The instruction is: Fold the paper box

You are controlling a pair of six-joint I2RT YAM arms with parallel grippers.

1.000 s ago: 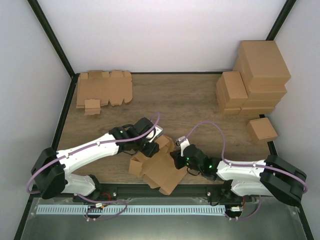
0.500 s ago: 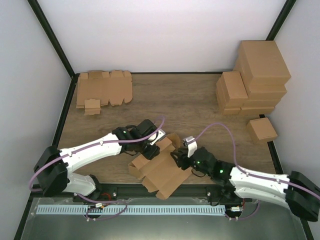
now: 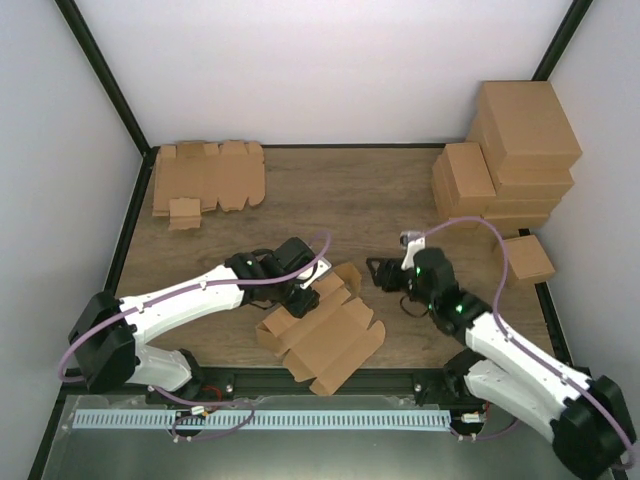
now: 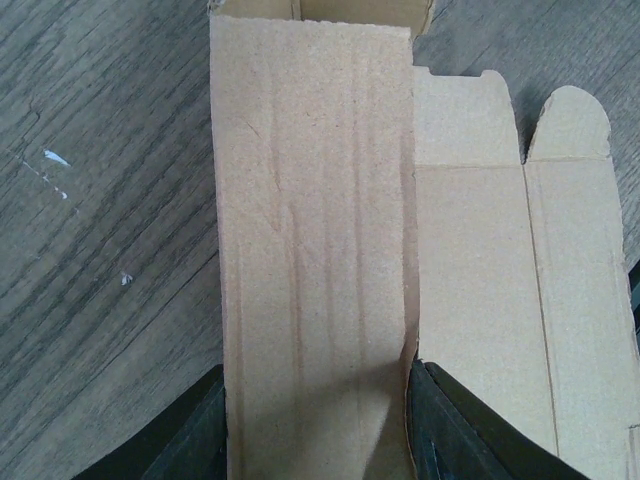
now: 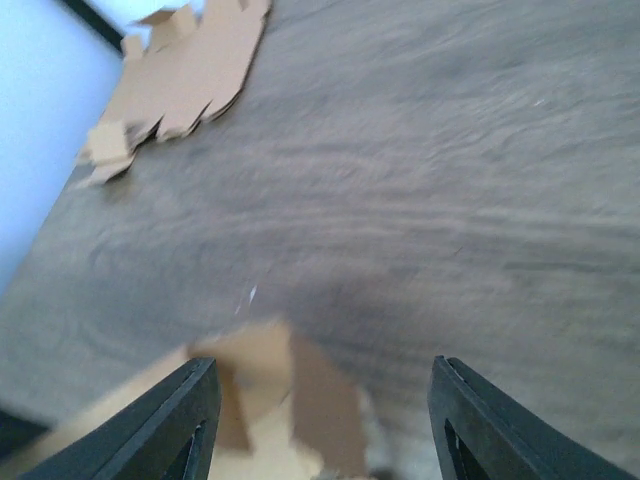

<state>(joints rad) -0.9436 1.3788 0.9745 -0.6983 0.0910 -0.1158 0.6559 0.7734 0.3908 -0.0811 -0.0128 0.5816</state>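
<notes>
Paper box [image 4: 310,200] inside left gripper [image 4: 318,410]

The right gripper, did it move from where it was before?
Yes. The right gripper pulled off the paper box, away from the table's near edge, toward the small folded box on the right.

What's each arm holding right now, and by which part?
Left jaws clamp the paper box across its long panel, edge to edge. Right jaws are open, holding nothing.
</notes>
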